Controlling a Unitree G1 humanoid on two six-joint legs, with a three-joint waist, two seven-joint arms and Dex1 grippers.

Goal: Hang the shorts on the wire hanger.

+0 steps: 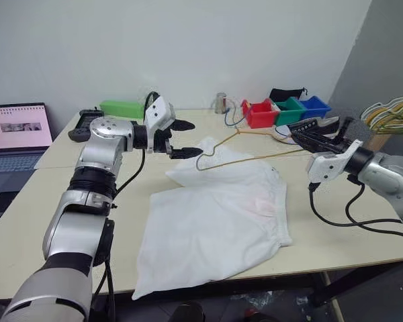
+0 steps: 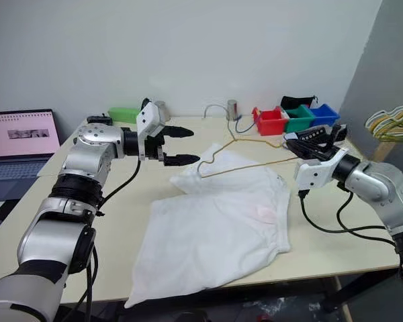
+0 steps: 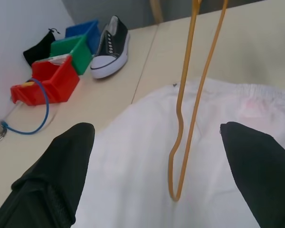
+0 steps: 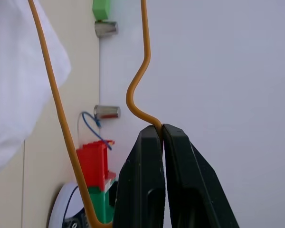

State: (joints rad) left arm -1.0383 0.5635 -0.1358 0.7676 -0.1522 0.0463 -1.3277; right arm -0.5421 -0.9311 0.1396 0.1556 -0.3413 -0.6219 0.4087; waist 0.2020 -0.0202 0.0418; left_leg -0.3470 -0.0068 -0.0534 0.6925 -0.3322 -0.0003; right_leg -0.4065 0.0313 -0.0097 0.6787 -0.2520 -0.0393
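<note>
Shorts (image 1: pixel 215 228) lie spread flat on the pale tabletop (image 1: pixel 47 235), white and a little rumpled, with a faint pink mark near the gathered waistband. They take up the middle of the surface, one corner reaching the near edge at about 7 o'clock.

Above their far end hangs the hanger (image 1: pixel 238 149), thin yellow wire, lifted off the cloth and tilted. The right hand (image 4: pixel 160 130) has its two black fingers pressed together on the wire close to the bend, at about 1 to 2 o'clock from the shorts. The left hand (image 1: pixel 183 138) hovers at about 11 o'clock from the shorts, fingers spread wide with nothing between them, facing the hanger's narrow looped end (image 3: pixel 175 190).

Along the far edge of the tabletop, toward 1 o'clock, stand three small bins in a row, red (image 1: pixel 258 113), green (image 1: pixel 290 109) and blue (image 1: pixel 316 105), with a black pouch (image 1: pixel 285 94) behind them and a black-and-white sneaker (image 3: pixel 109 47) beside them. A blue cable loop (image 3: pixel 38 109) lies by the red bin, and a small metal can (image 1: pixel 219 102) stands near it. At 11 o'clock sits a green box (image 1: pixel 121 107). A laptop (image 1: pixel 17 131) with a lit pink screen stands off at 9 o'clock. Behind everything is a plain white wall (image 1: pixel 188 47), and at the right edge more hangers (image 1: pixel 389 114), pale green and yellow, hang in a bunch.
</note>
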